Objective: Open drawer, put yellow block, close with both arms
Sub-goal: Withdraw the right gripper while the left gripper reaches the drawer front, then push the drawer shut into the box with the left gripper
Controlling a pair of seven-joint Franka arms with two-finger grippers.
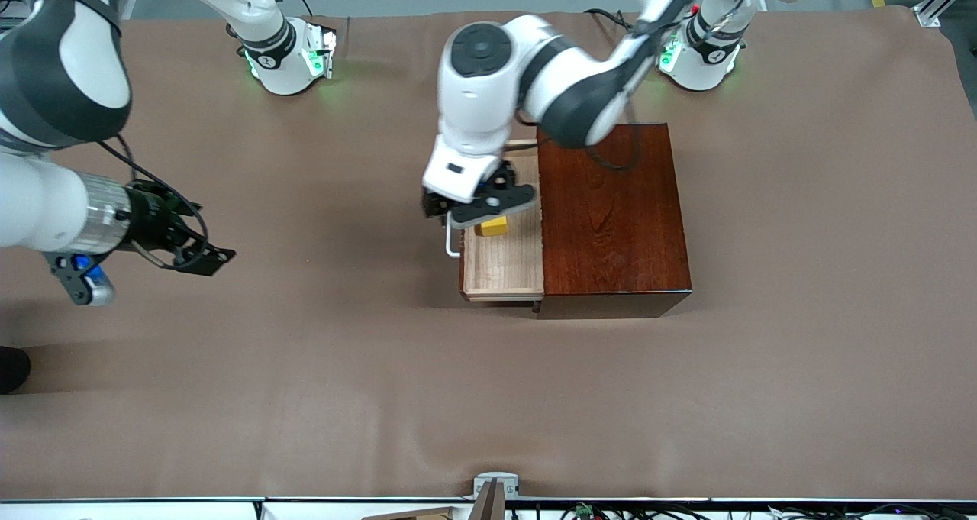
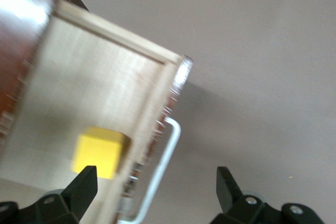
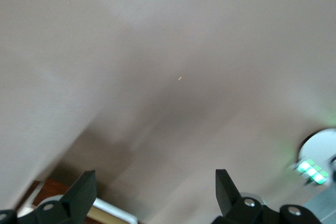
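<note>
1. Drawer (image 1: pixel 504 264): pulled out of the mahogany box (image 1: pixel 611 214) toward the right arm's end of the bench (image 1: pixel 488 398); pale tray exposed, white handle (image 1: pixel 452 243) at its front.
2. Yellow block (image 1: pixel 494 226): resting on the tray floor inside the drawer, close to the drawer front, apart from the box; in the left wrist view (image 2: pixel 100 152) sitting just inside the front wall.
3. Left gripper (image 1: pixel 488 203): over the drawer, directly above the yellow block and the handle; jaws spread wide, released, grasping nothing; in the left wrist view (image 2: pixel 156 184) one fingertip over the tray, the other over bare bench, the handle between them.
4. Right gripper (image 1: pixel 200 254): well apart from the drawer, over bare bench toward the right arm's end; jaws spread wide and empty (image 3: pixel 152 192); arm moving.
5. Judged stage: block placed, closing step not yet done.
6. Risk, jammed closing: uneven push on the drawer front, likely to skew the tray in its box.
7. Risk, box sliding: no hold on the box during the push, likely to shove the whole box along the bench rather than shut the drawer.
8. Risk, snagged handle: descent of the left gripper with the handle between its jaws, likely to catch or drag the drawer.
</note>
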